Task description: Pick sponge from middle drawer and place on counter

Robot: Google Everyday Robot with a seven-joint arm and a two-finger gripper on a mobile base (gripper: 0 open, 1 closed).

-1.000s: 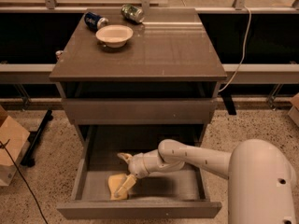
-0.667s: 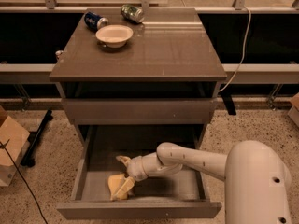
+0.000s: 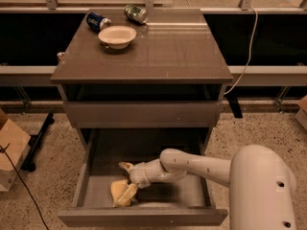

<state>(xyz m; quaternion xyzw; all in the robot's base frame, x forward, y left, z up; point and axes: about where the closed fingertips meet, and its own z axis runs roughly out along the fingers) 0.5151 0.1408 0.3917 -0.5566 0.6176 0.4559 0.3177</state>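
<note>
You're working inside the middle drawer (image 3: 187, 193), which is standing open at the bottom of the cabinet. The sponge (image 3: 122, 193) is lying crumpled on the floor in the middle drawer's front-left part, close to its front wall. The end effector (image 3: 128, 178) is sitting just behind the sponge, toward the middle drawer's centre. Its fingers are spread, with one beige fingertip (image 3: 125, 166) pointing back-left and the other lying across the sponge, its tip near the sponge's front edge. It's gripping nothing yet, by my read.

Doing this step well:
- You're wanting both fingers straddling the sponge's bulk, not just nipping one flap, so be shifting slightly toward the middle drawer's front before closing.
- The sponge is soft, so keep squeezing until it's clearly compressing, or it's likely slipping out on the lift.
- Be lifting clear of the middle drawer's front wall and backing out before rising, since the cabinet is overhanging the middle drawer's rear.
- The tabletop (image 3: 163, 56) is waiting directly above the middle drawer.
</note>
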